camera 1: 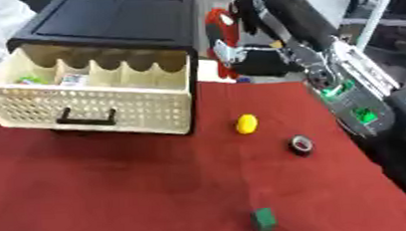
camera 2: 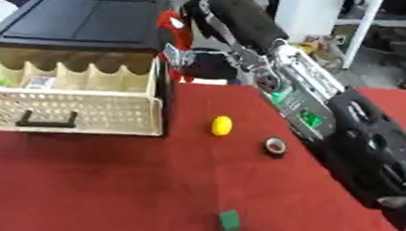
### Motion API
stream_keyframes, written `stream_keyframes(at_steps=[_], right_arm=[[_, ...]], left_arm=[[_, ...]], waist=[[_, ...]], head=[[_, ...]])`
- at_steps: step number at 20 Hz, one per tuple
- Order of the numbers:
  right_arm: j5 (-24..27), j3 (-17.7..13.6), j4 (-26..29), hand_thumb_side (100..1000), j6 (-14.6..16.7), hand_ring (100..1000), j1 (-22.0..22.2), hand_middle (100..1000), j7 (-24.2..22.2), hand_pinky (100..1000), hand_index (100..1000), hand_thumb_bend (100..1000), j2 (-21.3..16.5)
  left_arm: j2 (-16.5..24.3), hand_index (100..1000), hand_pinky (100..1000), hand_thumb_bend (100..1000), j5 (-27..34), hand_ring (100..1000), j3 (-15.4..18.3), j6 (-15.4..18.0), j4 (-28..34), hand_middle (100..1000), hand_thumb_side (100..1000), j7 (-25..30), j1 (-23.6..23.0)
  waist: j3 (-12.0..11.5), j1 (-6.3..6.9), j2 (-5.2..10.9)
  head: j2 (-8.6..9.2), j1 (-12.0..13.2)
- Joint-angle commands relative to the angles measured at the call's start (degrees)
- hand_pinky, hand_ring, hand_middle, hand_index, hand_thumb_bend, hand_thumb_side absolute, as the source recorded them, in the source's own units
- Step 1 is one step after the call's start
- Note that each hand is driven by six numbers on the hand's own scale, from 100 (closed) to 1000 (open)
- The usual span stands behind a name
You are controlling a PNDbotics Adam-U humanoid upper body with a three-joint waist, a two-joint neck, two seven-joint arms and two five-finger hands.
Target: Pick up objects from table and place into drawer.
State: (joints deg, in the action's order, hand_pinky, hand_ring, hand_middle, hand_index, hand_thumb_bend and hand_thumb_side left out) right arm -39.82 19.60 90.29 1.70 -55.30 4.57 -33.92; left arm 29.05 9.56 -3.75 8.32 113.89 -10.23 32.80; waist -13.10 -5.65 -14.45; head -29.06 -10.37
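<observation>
Nearest on the red cloth-covered table (camera 1: 115, 192) sits a small green block (camera 1: 264, 220), alone and well apart from everything else. Farther in lies a dark ring-shaped thing, something like a roll of tape (camera 1: 301, 145), flat on the cloth, and just beyond it to the left a small yellow object (camera 1: 246, 123), rounded, near the drawer's right corner but not touching it. To the left stands the cream drawer (camera 1: 93, 106), pulled out from its black cabinet (camera 1: 106, 23), with a perforated front and a black handle; a few small coloured items lie in its left compartments, too small to make out. Along the right side the robot's right arm (camera 2: 310, 107) reaches from the near corner toward the far edge. Its right hand (camera 1: 257, 7) is raised beyond the cabinet's right side, its fingers nearly closed on something red. No left hand shows.
</observation>
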Motion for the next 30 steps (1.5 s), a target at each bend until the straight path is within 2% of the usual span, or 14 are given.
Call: stream_keyframes(at_steps=[1, 9, 16, 20, 30], right_arm=[[-0.4, -1.1, -1.0, 620, -0.1, 390, -2.2, 213, 1.5, 391, 390, 100, -0.5], [-1.0, -0.9, -2.5, 640, -0.1, 393, -5.6, 217, 4.1, 387, 391, 100, 0.6], [-1.5, -0.7, -4.6, 620, 0.0, 389, -7.4, 213, 5.0, 384, 390, 100, 2.3], [-2.6, -1.0, -6.6, 607, -0.2, 386, -8.1, 210, 5.4, 382, 393, 100, 3.9], [-5.0, -0.9, -10.2, 622, 0.8, 384, -8.7, 209, 6.1, 380, 394, 100, 5.9]], left_arm=[[0.2, 821, 514, 118, 0.4, 508, 0.1, -0.2, 0.7, 534, 1000, -0.2, 1.1], [-0.1, 822, 513, 120, 0.8, 508, 0.0, -0.4, 0.7, 533, 1000, -0.3, 1.9], [-0.5, 822, 511, 118, 0.8, 508, -0.4, -0.1, 0.7, 532, 1000, 0.0, 2.9], [-0.7, 822, 512, 119, 1.0, 508, -0.4, 0.3, 0.7, 530, 1000, -0.5, 3.2], [-1.2, 821, 511, 120, 1.1, 506, -0.5, 0.4, 0.7, 529, 1000, -0.9, 3.6]], waist=[[-0.6, 0.11, 0.86], [-3.3, -0.79, 0.58], [-5.6, -1.24, 0.16], [-6.3, -1.07, 0.09], [-7.6, -1.18, -0.17]], head=[[0.72, -1.1], [1.34, -2.7], [2.15, -4.6], [2.72, -5.4], [2.59, -7.6]])
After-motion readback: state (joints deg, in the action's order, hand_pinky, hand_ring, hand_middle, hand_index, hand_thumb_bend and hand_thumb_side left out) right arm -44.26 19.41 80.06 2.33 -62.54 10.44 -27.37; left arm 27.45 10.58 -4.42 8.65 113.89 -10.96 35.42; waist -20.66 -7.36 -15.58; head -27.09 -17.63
